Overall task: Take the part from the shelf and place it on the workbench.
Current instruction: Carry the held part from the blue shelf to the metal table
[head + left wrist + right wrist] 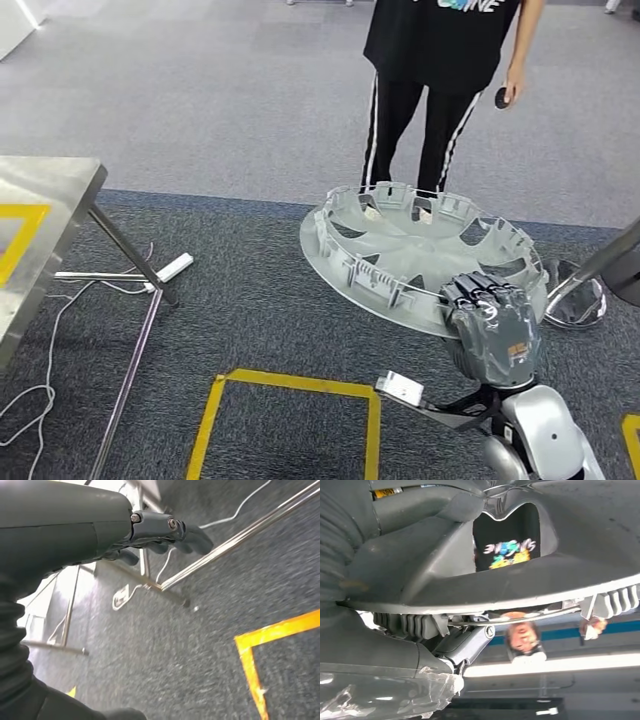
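My right hand [492, 322] fingers clamp the wheel cover [411, 250] rim; left hand [113, 527] empty. Keep it level towards the worktop [45, 215].

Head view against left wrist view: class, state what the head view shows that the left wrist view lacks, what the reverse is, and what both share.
Head view alone: the right hand gripping the grey wheel cover by its rim, the steel workbench, and a person standing beyond.
Left wrist view alone: the left hand, its fingers extended, holding nothing.
Both: grey carpet, yellow floor tape and a white power strip.
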